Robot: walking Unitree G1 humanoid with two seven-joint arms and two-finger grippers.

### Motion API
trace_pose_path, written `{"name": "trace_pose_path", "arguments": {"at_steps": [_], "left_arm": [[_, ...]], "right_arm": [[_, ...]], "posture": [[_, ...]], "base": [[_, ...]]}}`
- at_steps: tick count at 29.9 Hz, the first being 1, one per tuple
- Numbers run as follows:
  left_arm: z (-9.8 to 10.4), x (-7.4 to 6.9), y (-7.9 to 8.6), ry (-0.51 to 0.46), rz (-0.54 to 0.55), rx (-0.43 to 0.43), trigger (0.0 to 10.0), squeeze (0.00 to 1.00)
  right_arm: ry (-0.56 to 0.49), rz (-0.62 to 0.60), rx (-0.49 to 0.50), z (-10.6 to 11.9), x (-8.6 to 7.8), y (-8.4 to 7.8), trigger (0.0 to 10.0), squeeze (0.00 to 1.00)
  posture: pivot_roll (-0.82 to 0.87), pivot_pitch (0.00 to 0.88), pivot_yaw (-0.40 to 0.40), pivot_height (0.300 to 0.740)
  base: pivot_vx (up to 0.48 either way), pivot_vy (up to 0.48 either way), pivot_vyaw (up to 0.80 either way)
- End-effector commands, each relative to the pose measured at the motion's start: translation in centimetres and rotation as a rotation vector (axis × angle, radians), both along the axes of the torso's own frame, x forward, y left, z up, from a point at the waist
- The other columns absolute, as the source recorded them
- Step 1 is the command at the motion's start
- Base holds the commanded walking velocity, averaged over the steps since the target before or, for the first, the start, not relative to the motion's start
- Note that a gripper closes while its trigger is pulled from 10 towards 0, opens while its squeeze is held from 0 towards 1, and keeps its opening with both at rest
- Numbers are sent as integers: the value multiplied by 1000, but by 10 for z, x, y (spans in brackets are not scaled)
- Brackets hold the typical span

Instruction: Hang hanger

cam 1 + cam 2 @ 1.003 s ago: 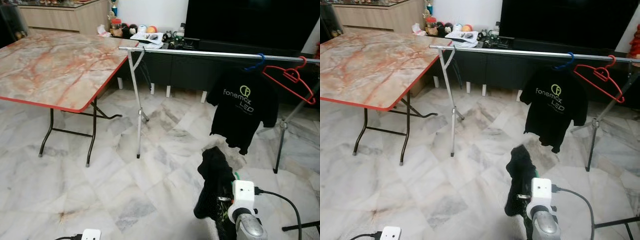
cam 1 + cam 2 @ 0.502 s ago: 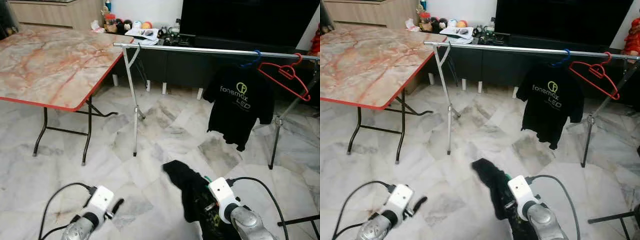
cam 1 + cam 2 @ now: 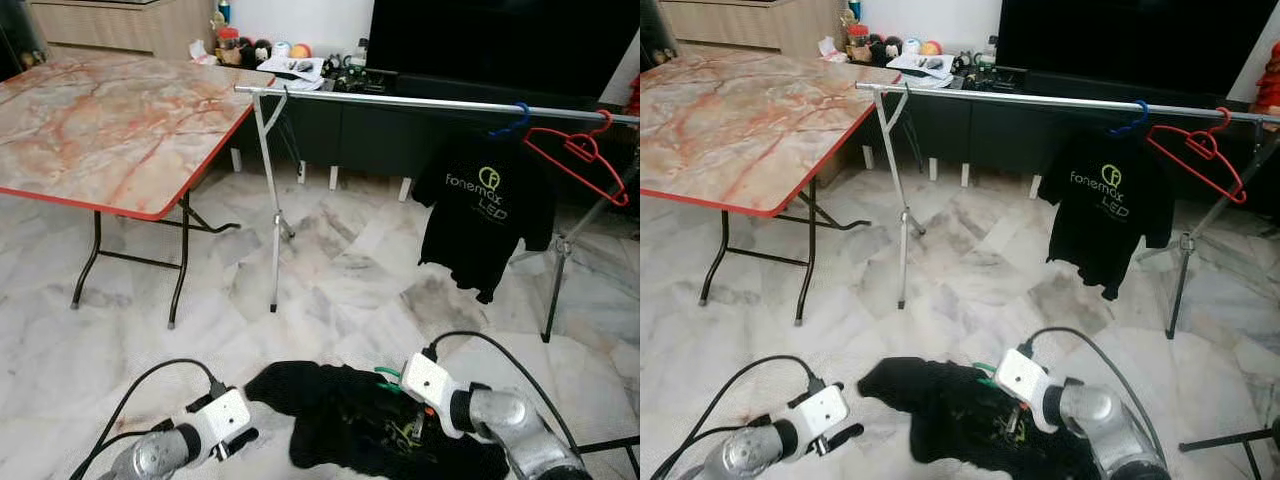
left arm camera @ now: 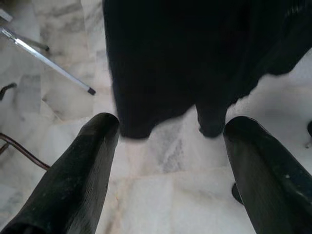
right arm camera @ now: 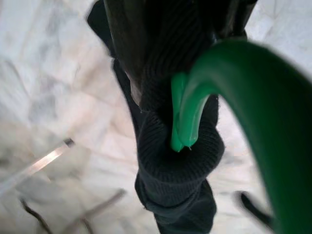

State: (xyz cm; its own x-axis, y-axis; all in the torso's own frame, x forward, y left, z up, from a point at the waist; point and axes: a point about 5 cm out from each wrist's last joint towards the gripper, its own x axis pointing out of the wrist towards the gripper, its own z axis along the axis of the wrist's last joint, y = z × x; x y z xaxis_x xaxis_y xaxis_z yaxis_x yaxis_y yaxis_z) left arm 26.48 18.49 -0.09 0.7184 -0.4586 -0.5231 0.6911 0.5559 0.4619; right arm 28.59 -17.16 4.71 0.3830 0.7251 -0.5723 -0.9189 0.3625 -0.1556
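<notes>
A black garment (image 3: 345,420) on a green hanger (image 3: 387,375) is spread low over the marble floor in front of me. My right gripper (image 3: 400,387) is shut on the hanger at the garment's collar (image 5: 170,122), where the green hook (image 5: 195,107) sticks out. My left gripper (image 3: 245,433) sits just left of the garment's sleeve, and its open fingers (image 4: 97,146) face the black cloth (image 4: 185,58) without touching it. Further back a silver rail (image 3: 400,101) carries a black printed T-shirt (image 3: 485,215) on a blue hanger and an empty red hanger (image 3: 580,152).
A folding table (image 3: 100,130) with a marble-pattern top and red edge stands to the left. The rail's legs (image 3: 275,240) come down in the middle and at the right (image 3: 555,290). A dark TV cabinet (image 3: 380,140) runs along the back. A black stand foot (image 3: 600,450) lies at lower right.
The garment, which hung bunched from my right gripper, is now spread out leftward and lower. My left arm has risen into view and come up beside the sleeve.
</notes>
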Motion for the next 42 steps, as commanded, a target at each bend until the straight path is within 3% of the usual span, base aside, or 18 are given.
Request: {"name": "trace_pose_path", "arguments": {"at_steps": [1,9,14,15,42], "left_arm": [[-2,-1,-1,15,14,-6,10000,0],[5,10,6,9,29,31,10000,0],[5,12,7,13,32,44,10000,0],[5,12,7,16,37,39,0,0],[7,17,-1,13,61,-31,0,0]], "right_arm": [[2,73,14,5,-5,3,10000,0],[18,156,59,21,-19,4,10000,0],[11,141,67,24,-20,4,10000,0],[8,134,75,24,-20,4,10000,0],[17,83,130,28,-25,9,10000,0]], "posture": [[53,74,-44,740],[39,81,-38,740],[35,81,-37,740],[35,83,-37,740],[35,83,-44,740]], "base": [[0,0,0],[0,0,0],[0,0,0],[0,0,0],[0,0,0]]}}
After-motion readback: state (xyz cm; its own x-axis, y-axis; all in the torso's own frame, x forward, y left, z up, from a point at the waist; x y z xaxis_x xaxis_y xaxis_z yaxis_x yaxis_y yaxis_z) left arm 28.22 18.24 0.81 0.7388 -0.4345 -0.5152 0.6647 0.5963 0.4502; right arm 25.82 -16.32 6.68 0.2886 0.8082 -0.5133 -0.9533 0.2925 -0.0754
